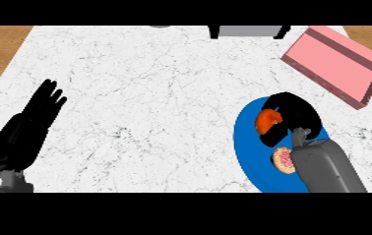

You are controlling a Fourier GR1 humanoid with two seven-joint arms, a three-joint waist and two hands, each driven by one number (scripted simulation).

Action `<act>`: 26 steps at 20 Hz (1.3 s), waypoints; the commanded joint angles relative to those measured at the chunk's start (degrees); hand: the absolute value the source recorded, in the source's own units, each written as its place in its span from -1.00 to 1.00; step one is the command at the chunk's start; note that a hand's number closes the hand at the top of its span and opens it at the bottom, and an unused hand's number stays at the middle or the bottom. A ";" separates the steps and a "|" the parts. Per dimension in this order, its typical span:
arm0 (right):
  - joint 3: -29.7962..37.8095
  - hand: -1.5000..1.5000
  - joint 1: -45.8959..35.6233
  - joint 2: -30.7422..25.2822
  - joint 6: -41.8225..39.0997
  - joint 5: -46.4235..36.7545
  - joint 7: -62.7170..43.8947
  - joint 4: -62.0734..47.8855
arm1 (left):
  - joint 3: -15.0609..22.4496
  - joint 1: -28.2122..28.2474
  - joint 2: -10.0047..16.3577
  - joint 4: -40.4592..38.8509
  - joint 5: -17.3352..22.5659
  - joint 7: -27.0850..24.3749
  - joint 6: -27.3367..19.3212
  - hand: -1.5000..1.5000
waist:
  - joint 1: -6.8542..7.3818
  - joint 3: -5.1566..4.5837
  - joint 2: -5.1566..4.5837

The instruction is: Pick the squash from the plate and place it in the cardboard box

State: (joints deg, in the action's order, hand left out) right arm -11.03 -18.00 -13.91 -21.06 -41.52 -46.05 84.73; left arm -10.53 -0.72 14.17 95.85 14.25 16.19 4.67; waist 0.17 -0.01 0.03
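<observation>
Right hand [294, 112] curled round squash [267, 121] on blue plate [247, 153]; lift straight up, then swing far-right to pink box [330, 64]. Left hand [36, 116] open, resting left.

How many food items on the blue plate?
2 on the blue plate: an orange squash, right robot hand curled round it; a pink-topped round piece beside the forearm. The hand may hide more.

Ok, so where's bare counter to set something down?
The widest bare stretch is the middle of the counter, between the resting left hand and the blue plate. The strip between plate and pink box is narrower. The plate is crowded: right hand round the squash, plus a doughnut.
</observation>
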 commanded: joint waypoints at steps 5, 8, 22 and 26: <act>-0.26 1.00 -4.33 0.07 -0.73 -2.64 8.83 -5.95 | 1.19 -1.42 -1.60 3.27 -1.21 3.70 -1.23 0.00 | 0.31 0.03 -0.08; -5.90 1.00 -5.10 -3.28 -1.90 -3.69 20.95 -8.39 | 0.69 -3.06 -0.76 -1.67 -1.74 1.16 -0.01 0.00 | 0.81 0.06 -0.53; -2.07 1.00 -14.55 -8.85 -0.21 -6.68 37.14 -7.36 | -2.40 -1.51 0.06 -1.00 0.45 0.96 1.98 0.00 | -0.23 -0.01 0.09; 0.42 1.00 -14.25 -8.81 -0.53 -4.94 35.01 3.02 | -0.93 0.38 -1.48 0.72 -1.57 0.32 0.68 0.00 | -0.61 -0.01 0.38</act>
State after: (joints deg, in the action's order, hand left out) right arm -12.88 -31.71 -22.60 -20.85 -47.93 -9.50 79.62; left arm -11.89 -1.79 13.39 94.69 13.25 16.29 5.95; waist -0.10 -0.01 0.14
